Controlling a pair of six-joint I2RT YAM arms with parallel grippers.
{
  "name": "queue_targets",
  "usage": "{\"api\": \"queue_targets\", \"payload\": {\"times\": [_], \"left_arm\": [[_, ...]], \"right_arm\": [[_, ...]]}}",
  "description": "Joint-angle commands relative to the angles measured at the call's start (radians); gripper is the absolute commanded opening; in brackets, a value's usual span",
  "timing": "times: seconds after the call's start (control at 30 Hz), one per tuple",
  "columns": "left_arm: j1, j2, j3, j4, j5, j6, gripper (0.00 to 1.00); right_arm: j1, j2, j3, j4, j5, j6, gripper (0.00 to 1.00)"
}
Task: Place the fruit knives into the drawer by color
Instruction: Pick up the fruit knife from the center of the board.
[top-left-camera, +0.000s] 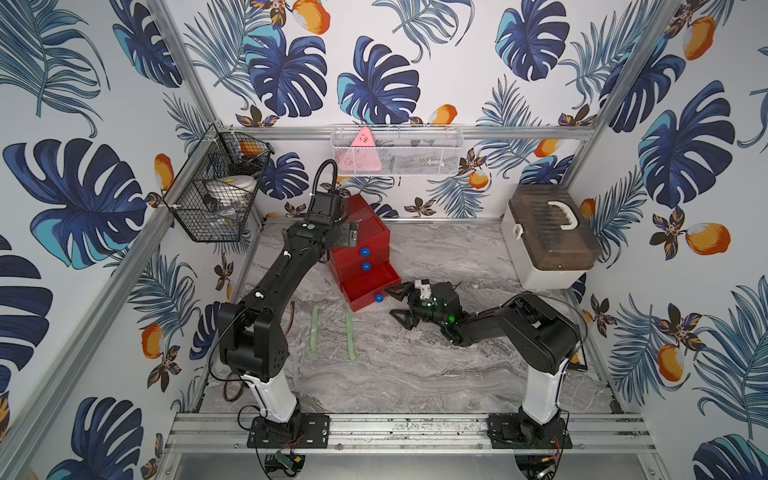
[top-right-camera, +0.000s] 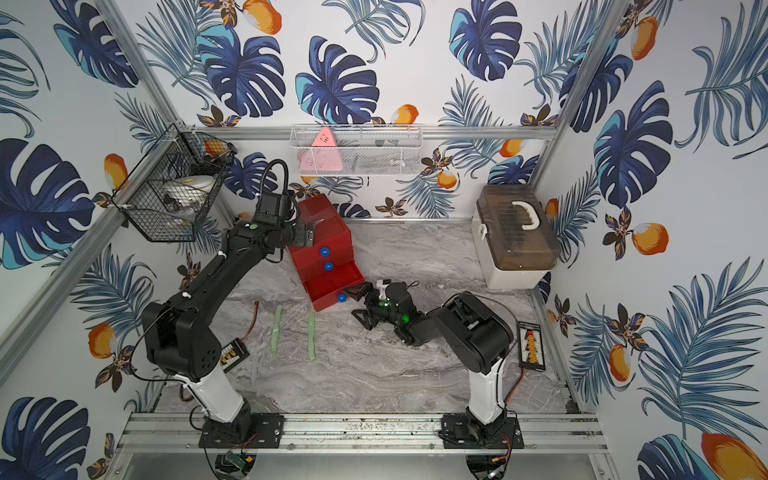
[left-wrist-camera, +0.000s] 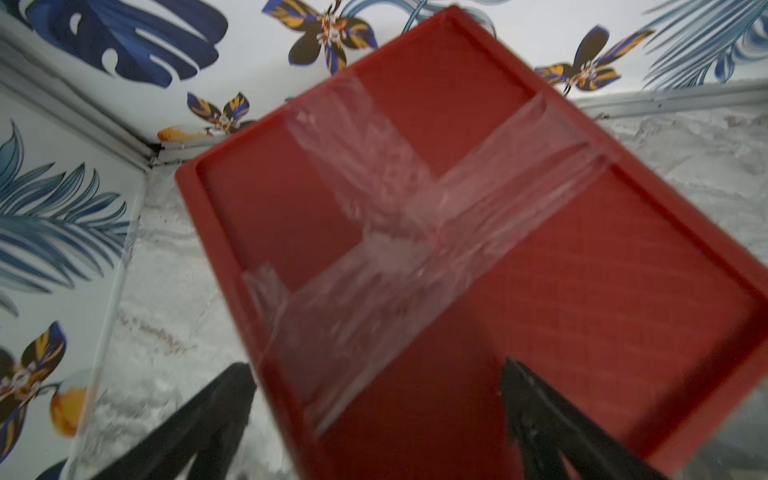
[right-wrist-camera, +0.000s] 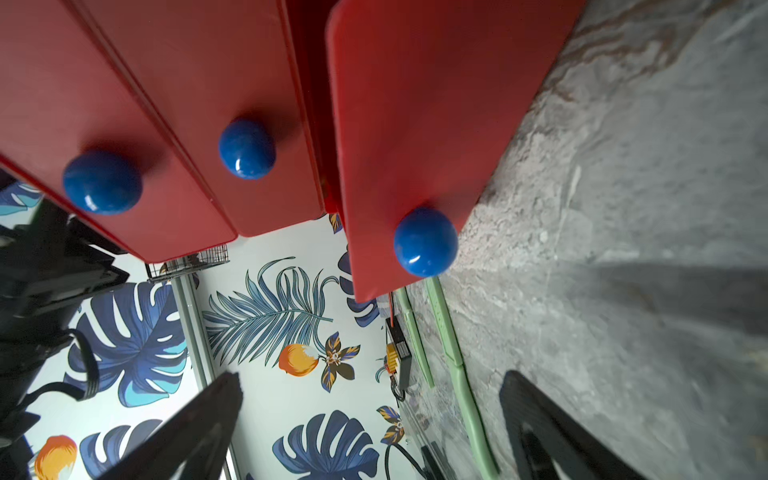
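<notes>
Fruit knives (top-left-camera: 314, 330): two mint-green ones in view, lying side by side but apart on the bench (top-left-camera: 436, 374), pointing lengthwise toward the chest; second knife (top-left-camera: 350, 336) nearer the pulled-out drawer; neither gripped, neither touching the chest.
Other colours: no salmon-pink or teal-blue knife visible anywhere on the bench; whether stowed behind the closed fronts, impossible to tell.
Drawer chest (top-left-camera: 374, 226): glossy red, three tiers, at the back of the bench on the left arm's side; upper two fronts shut.
Bottom drawer (top-left-camera: 368, 282): pulled out toward the knives, visible floor plain red, no knife seen inside.
Bottom knob (right-wrist-camera: 424, 242): blue, free, just ahead of the right pincer, nothing clamped on it.
Right pincer (top-left-camera: 392, 301): released, jaws spread wide, empty, low over the bench just beside the open drawer's front.
Left pincer (left-wrist-camera: 376, 368): released as well, jaws wide, empty, poised above the chest's top and its strips of clear tape (left-wrist-camera: 395, 216), straddling one edge.
Done, by the look of things: one drawer opened and waiting; sorting of the other colours possibly finished, unconfirmed.
Left, by judgement: both green knives to be lifted, laid together in the open drawer, then the drawer pushed home.
</notes>
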Motion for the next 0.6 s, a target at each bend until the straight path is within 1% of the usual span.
{"api": "queue_targets", "payload": {"times": [0.0,0.17,0.23,0.37,0.4,0.47,0.53,0.57], "left_arm": [[0.001,-0.077,-0.023,-0.135,-0.030,-0.017,0.99],[0.001,-0.228,-0.131,-0.162,-0.078,-0.031,0.99],[0.001,-0.265,-0.166,-0.184,-0.105,-0.036,0.99],[0.001,-0.320,-0.227,-0.269,-0.156,-0.061,0.99],[0.000,-0.328,-0.242,-0.300,-0.159,-0.076,0.99],[0.002,-0.344,-0.270,-0.345,-0.149,-0.103,0.99],[0.010,-0.359,-0.317,-0.383,-0.121,-0.136,0.99],[0.014,-0.363,-0.339,-0.392,-0.104,-0.143,0.99]], "right_arm": [[0.005,-0.071,-0.015,-0.073,-0.025,-0.088,1.00],[0.025,-0.195,-0.012,-0.231,-0.043,-0.209,1.00],[0.040,-0.233,0.009,-0.313,-0.051,-0.263,1.00],[0.082,-0.304,0.106,-0.547,-0.056,-0.410,1.00],[0.096,-0.321,0.142,-0.630,-0.052,-0.460,1.00],[0.125,-0.344,0.207,-0.742,-0.053,-0.547,1.00],[0.157,-0.344,0.295,-0.920,-0.042,-0.644,1.00],[0.169,-0.343,0.321,-0.971,-0.040,-0.675,1.00]]}}
